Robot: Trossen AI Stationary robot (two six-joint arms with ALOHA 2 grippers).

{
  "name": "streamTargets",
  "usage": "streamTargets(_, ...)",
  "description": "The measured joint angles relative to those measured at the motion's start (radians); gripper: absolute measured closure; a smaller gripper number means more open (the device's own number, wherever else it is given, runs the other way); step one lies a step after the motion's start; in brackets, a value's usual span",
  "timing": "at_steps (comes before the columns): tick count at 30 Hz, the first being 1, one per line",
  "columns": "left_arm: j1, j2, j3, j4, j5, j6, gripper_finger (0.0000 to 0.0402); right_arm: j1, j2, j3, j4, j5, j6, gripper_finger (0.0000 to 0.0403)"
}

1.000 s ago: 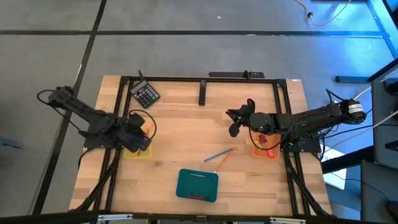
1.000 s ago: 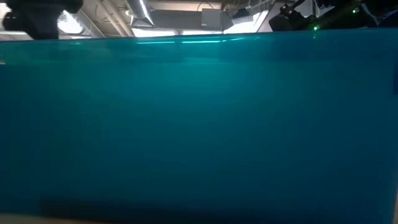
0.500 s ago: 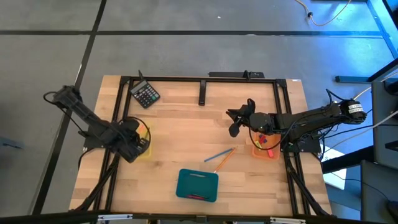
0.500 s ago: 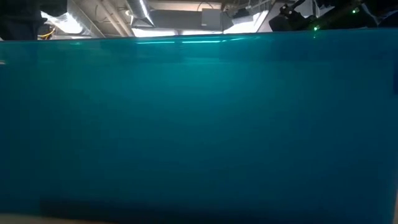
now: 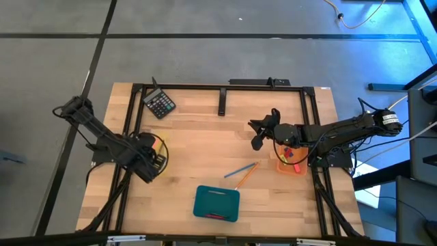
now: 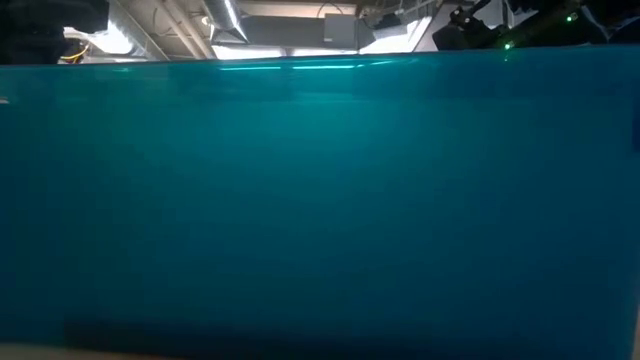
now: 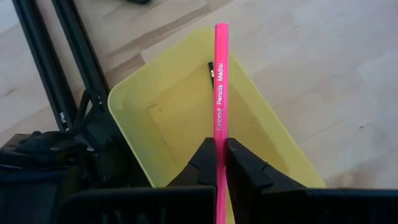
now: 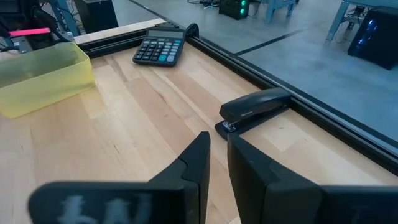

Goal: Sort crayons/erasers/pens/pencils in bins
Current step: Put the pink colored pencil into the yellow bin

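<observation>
On the wooden table point(image 5: 205, 143), left of centre, the left gripper point(image 7: 219, 163) pinches a pink pencil point(image 7: 220, 87) over the yellow bin point(image 7: 134, 102). Best to lower it lengthwise before letting go. At centre right, the right gripper point(image 8: 217, 163) waits, narrowly parted, holding nothing

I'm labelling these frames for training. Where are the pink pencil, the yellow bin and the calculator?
pink pencil point(image 7: 220, 87): left wrist view, on its printed shaft, above the left hand's grip.
yellow bin point(image 7: 127, 102): left wrist view, on its rim.
calculator point(image 8: 160, 50): right wrist view, on its keypad.
</observation>
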Motion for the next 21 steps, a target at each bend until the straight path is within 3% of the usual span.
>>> streamTargets(16,0.001,0.082,-0.002,-0.028,0.026,-0.045,0.0388,0.0,0.0,0.0,-0.01,0.0,0.003,0.0343)
streamTargets(21,0.002,0.107,-0.058,-0.021,0.008,-0.105,0.0385,0.0,0.0,0.0,-0.011,0.0,0.003,0.0343)
